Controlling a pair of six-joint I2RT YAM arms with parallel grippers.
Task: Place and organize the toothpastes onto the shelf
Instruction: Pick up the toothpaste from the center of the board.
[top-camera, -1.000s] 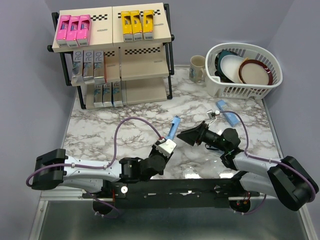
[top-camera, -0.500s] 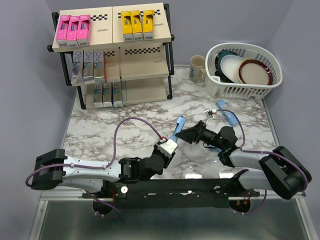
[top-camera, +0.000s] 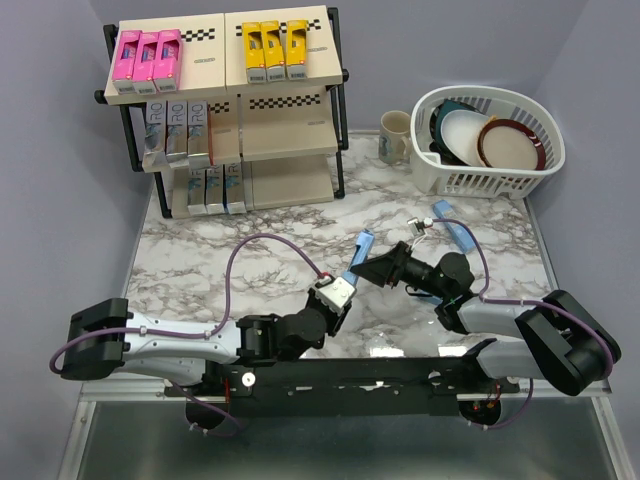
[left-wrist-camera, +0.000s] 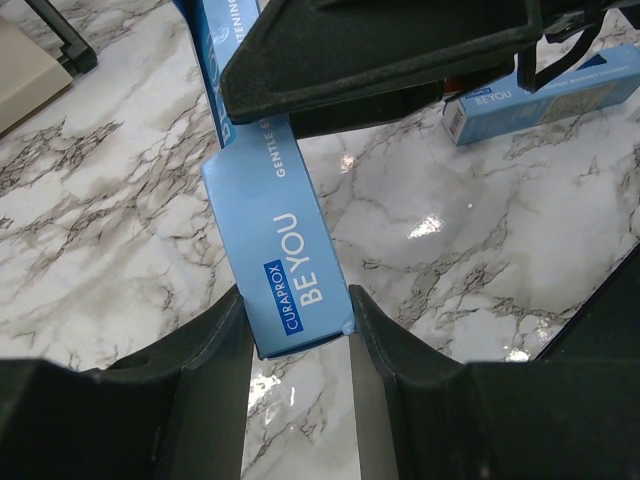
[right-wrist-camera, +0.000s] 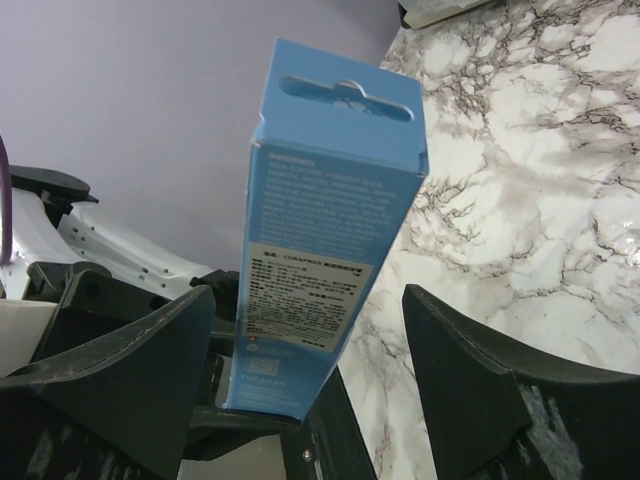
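Left gripper (left-wrist-camera: 297, 320) is noted clamped on the lower end of a light-blue carton (left-wrist-camera: 290, 270), lettered CURAPROX BE YOU. The carton is held off the marble table (top-camera: 230, 260) and slanted up and away from the fingers.

Right gripper (right-wrist-camera: 300, 350) is recorded just past the left gripper's fingertips, with its jaws spread wide on either side of the carton's upper half. A gap is seen on both sides in the right wrist view, so nothing is gripped there.

A second light-blue carton (top-camera: 455, 228) is observed lying flat on the table, beyond the right gripper and to its right.

The shelf (top-camera: 290, 140) stands well apart, far ahead of both grippers and to their left. Pink cartons (top-camera: 150, 55) and yellow cartons (top-camera: 275, 45) are lined up on the top tier. Silver cartons (top-camera: 178, 128) are on the middle tier and more silver cartons (top-camera: 215, 185) on the bottom one. The right halves of the two lower tiers are seen bare.

Step judged: a hand-to-hand pass or re-grip of the held carton, not yet completed.

Next move, as judged: the right jaws are to be closed squarely on the carton's flat faces before the left grip is released. Otherwise the glossy carton may be dropped or twisted. A bare stretch of shelf board is then to be chosen for placement.
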